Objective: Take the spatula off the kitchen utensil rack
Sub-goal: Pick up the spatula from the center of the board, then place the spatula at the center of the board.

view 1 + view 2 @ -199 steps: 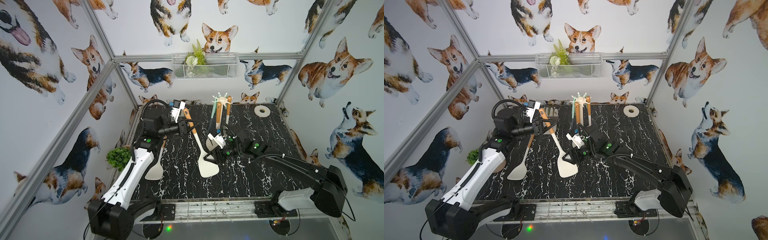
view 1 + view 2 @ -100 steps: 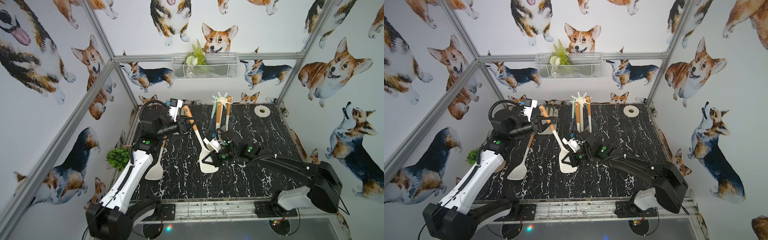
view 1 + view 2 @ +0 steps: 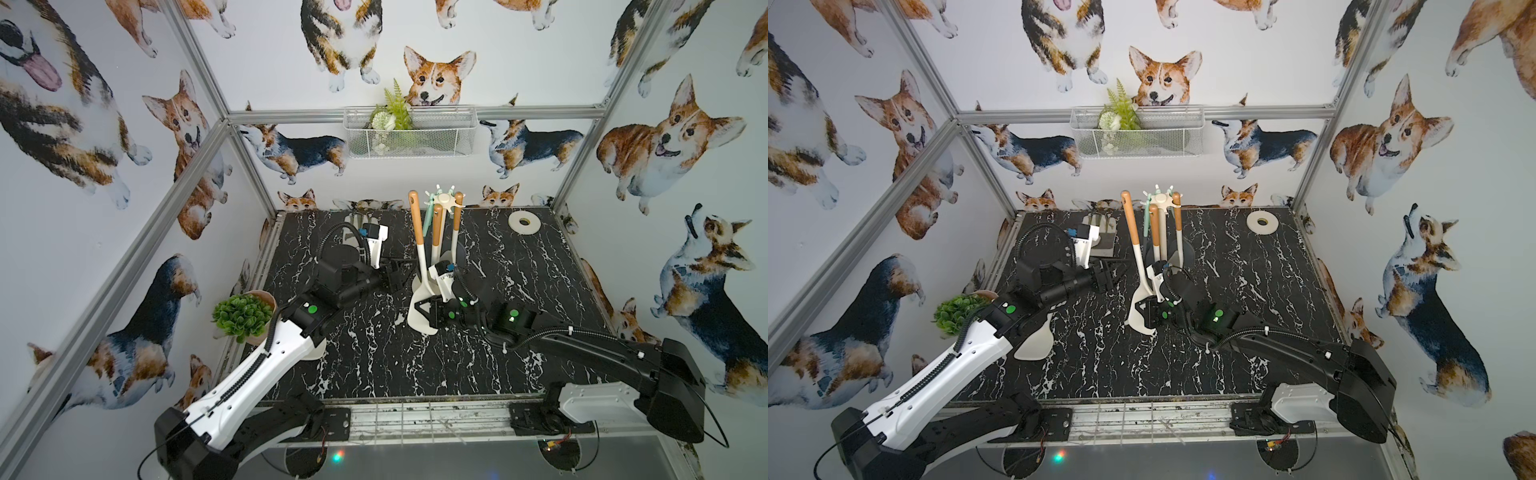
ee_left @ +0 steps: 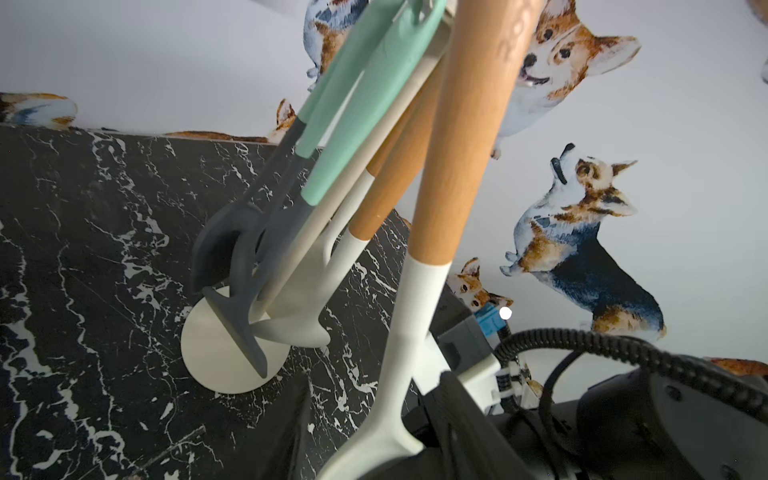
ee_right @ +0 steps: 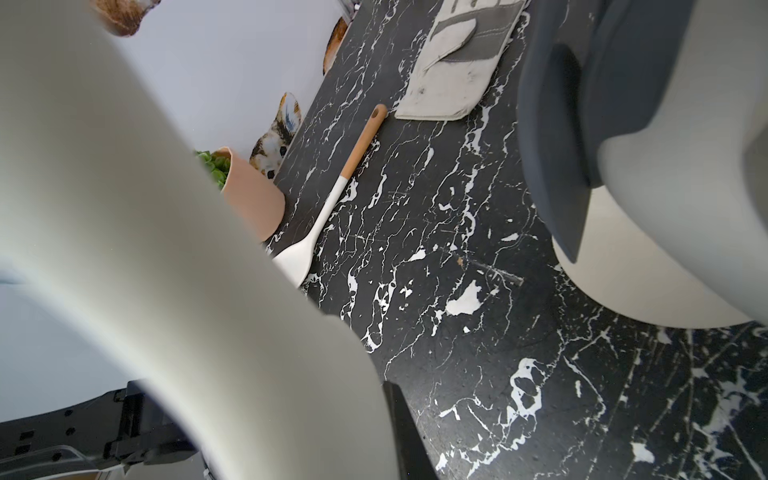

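Standing clear of the kitchen utensil rack (image 3: pixel 444 202), the spatula (image 3: pixel 417 224) looks freed; right gripper (image 3: pixel 424 311) jaws clamp its blade, left gripper (image 3: pixel 398 272) jaws apart. Setting down remains

Tall spatula (image 4: pixel 457 166) (wooden handle) just beside rack (image 4: pixel 224 357).

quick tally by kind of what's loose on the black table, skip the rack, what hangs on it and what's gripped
wood-handled utensil lying flat: 1
potted plant: 1
tape roll: 1
grey cloth mitt: 1
total: 4
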You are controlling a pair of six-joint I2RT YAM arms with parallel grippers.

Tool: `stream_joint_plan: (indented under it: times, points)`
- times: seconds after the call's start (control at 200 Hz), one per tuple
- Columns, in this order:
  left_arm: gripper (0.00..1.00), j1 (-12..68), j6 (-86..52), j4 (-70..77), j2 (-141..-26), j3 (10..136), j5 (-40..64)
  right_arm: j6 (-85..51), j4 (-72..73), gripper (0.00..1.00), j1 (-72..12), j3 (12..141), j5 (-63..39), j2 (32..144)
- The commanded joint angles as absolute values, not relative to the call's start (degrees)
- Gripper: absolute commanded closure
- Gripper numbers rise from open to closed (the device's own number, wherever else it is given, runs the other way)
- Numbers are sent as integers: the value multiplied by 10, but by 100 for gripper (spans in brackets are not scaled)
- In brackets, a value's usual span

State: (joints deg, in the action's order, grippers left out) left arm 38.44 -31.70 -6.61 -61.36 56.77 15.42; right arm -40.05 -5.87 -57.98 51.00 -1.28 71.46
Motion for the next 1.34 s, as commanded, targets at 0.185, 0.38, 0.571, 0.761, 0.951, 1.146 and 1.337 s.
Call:
stream_joint_plan:
  times: [0.185,0.38,0.571,0.761,0.951,1.146,1.337]
  points:
    - [50,412,-325,-12,-679,604,146,-412,-49,100,-587,519,0,720]
    - [92,412,-313,-23,-686,616,141,-403,-49,100,-587,525,-16,726]
    - [100,401,-227,-193,-674,670,74,-382,-63,55,-587,531,-22,720]
    - [100,279,-176,-396,-715,694,161,-344,-115,40,-585,528,49,677]
    - [100,213,-114,-479,-776,658,163,-322,-140,38,-564,515,84,632]
    - [100,181,-85,-481,-858,653,140,-324,-152,38,-540,502,81,607]
    - [100,163,-70,-466,-929,666,116,-324,-155,38,-533,490,85,597]
